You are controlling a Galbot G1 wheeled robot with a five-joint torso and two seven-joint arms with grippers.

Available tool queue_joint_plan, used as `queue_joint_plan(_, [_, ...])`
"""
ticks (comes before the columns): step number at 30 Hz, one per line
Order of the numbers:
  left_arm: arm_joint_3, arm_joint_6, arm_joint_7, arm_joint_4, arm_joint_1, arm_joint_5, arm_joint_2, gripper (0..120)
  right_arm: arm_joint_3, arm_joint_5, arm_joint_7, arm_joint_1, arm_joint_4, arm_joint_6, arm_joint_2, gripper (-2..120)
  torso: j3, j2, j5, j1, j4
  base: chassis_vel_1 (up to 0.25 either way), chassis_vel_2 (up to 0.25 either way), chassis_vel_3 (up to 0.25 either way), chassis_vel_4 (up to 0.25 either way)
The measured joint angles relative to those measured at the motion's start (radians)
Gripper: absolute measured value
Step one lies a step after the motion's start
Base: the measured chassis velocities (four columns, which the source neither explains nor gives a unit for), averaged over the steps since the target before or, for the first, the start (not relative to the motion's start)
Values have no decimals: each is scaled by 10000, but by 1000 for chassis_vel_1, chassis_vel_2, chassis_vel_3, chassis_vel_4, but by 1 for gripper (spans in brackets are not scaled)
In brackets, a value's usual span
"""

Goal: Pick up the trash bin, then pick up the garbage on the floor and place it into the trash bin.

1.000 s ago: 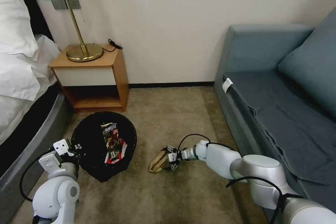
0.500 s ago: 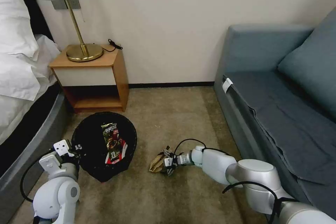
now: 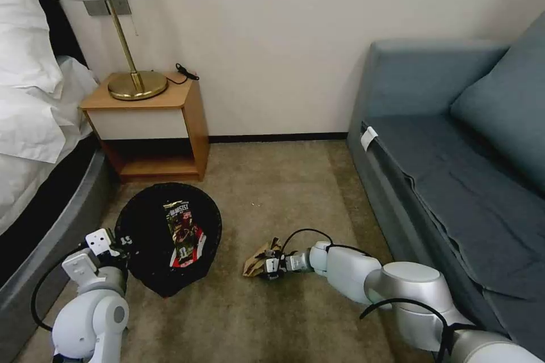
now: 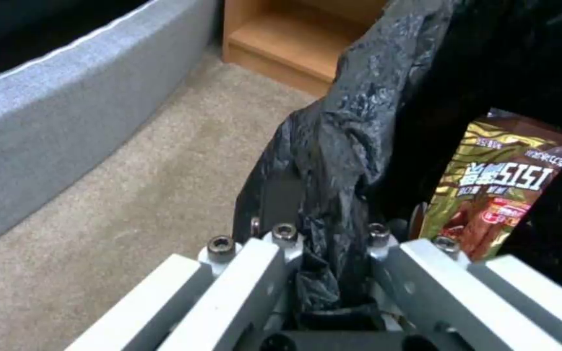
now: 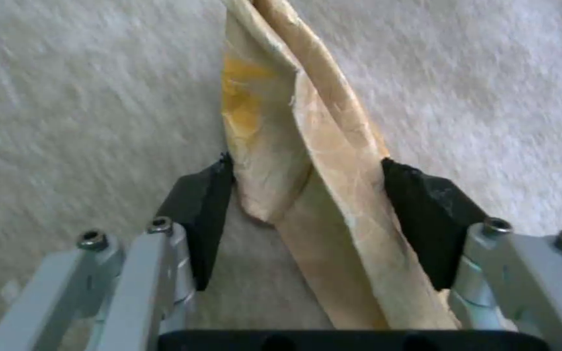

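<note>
Step in hand: grasp of tan scrap [image 5: 300, 161], lying on carpet [image 3: 284, 193] just right of trash bin [image 3: 142, 272].
Right gripper [image 5: 304, 214]: low at floor, part open, pads against both sides of scrap, not yet pinched. Advice: close fully before lifting; thin paper likely to slip.
Left gripper [image 4: 330, 273]: clamped on bin's liner rim, near left; snack wrapper [image 4: 495, 190] inside.
Room: nightstand [image 3: 153, 125] far left, sofa [image 3: 454, 153] right.

One bin [image 3: 149, 272], perhaps two wrappers [image 3: 183, 232].
</note>
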Motion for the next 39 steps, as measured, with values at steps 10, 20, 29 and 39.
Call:
queue_joint_plan(10, [-6,-51,18,64,2,32,-10,3,160,6,48,62,117,97,-180,25,0,0,-1,0,-2,0,0,0,0])
queue_joint_plan(20, [-10,-57,23,100,-33,39,-16,3,334,36,-6,103,310,380,-275,0,0,0,-1,0,-1,0,0,0,0])
queue_joint_plan(29, [-9,-57,24,253,-186,30,30,3,801,223,144,524,1154,799,-974,0,0,0,0,1,-1,0,0,0,0])
queue_joint_plan(39, [111,6,-21,535,-396,7,110,3,2659,589,1203,676,3974,593,-2739,0,1,-1,4,0,3,0,0,0,0])
